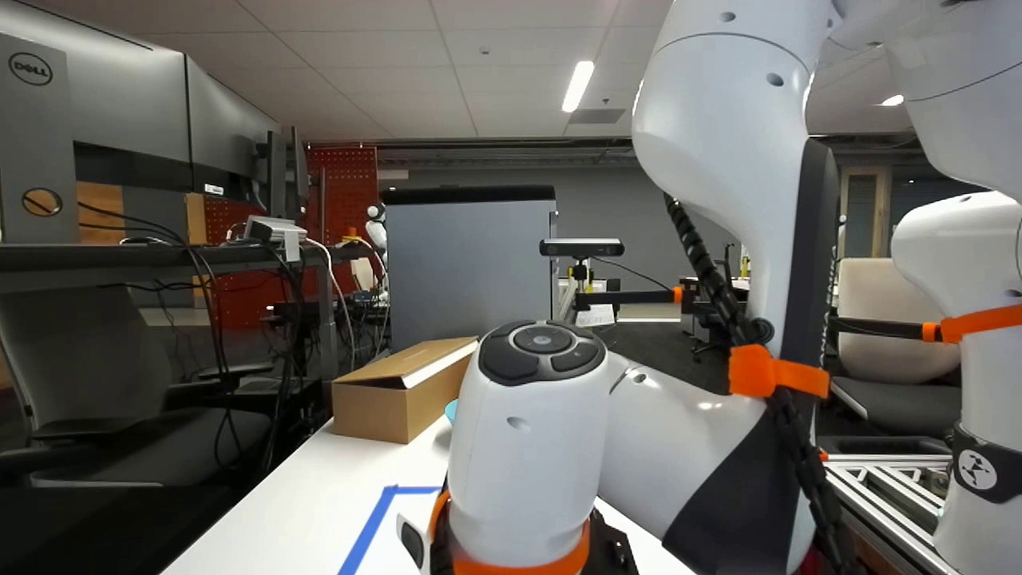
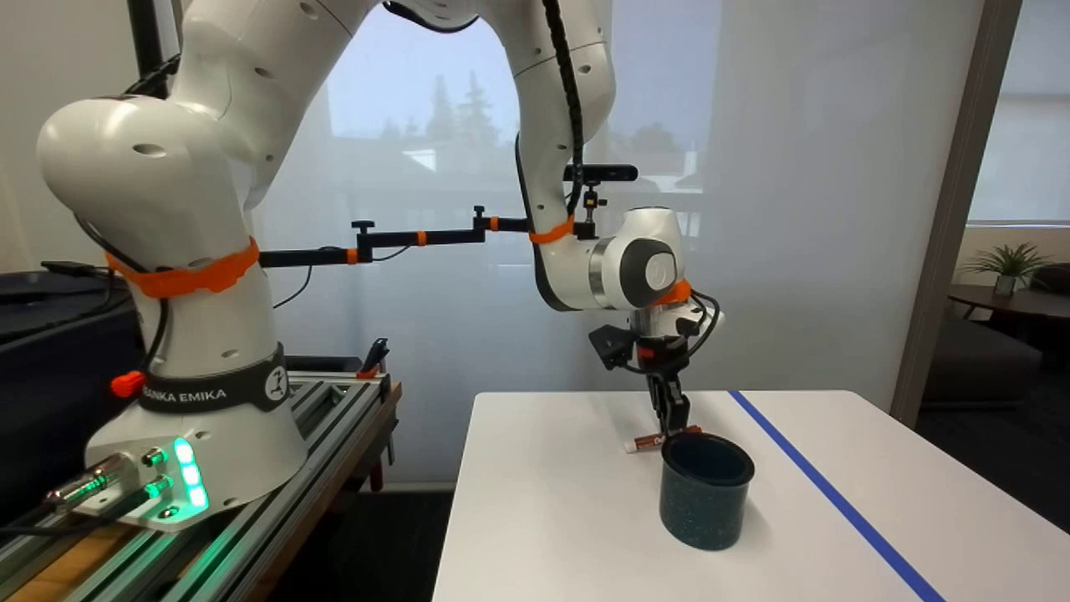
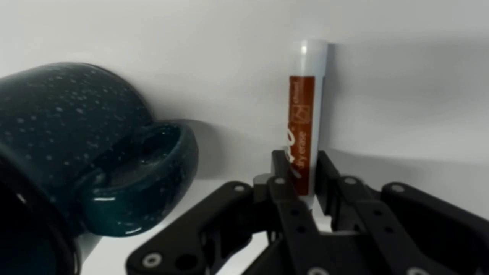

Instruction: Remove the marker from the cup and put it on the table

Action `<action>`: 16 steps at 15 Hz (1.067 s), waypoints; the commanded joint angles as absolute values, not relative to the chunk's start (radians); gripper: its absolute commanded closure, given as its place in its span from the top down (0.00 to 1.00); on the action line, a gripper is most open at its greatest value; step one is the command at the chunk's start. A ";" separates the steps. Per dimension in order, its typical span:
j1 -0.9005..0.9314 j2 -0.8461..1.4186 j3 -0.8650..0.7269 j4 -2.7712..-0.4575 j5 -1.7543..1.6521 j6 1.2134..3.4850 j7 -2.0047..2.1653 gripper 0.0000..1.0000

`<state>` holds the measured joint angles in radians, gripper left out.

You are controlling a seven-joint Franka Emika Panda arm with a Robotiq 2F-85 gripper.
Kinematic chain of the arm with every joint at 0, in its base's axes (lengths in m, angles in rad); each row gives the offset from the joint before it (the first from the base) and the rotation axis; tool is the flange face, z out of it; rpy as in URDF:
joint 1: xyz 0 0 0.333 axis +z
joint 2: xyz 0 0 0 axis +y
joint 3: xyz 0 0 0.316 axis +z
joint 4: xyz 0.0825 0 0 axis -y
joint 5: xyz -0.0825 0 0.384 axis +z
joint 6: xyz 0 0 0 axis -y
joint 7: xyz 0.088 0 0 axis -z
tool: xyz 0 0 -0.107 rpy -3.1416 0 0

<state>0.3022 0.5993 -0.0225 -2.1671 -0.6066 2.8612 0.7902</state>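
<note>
Pinches the marker (image 3: 303, 114) between both tips of the gripper (image 3: 303, 172). Holds it outside the cup (image 2: 704, 506), apart from the handle (image 3: 168, 196). In an exterior view, locates it between the cup and the far edge of the table (image 2: 560, 518), short of the blue tape (image 2: 833, 496), with the white end toward the left edge. Cannot confirm contact with the table.
</note>
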 commanded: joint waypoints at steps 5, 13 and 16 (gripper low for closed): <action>0.442 0.602 -0.119 -2.111 -0.478 2.850 0.703 0.83; 0.591 0.241 -0.296 -2.253 -0.568 2.641 0.902 1.00; 0.595 0.071 -0.296 -2.333 -0.558 2.475 0.916 1.00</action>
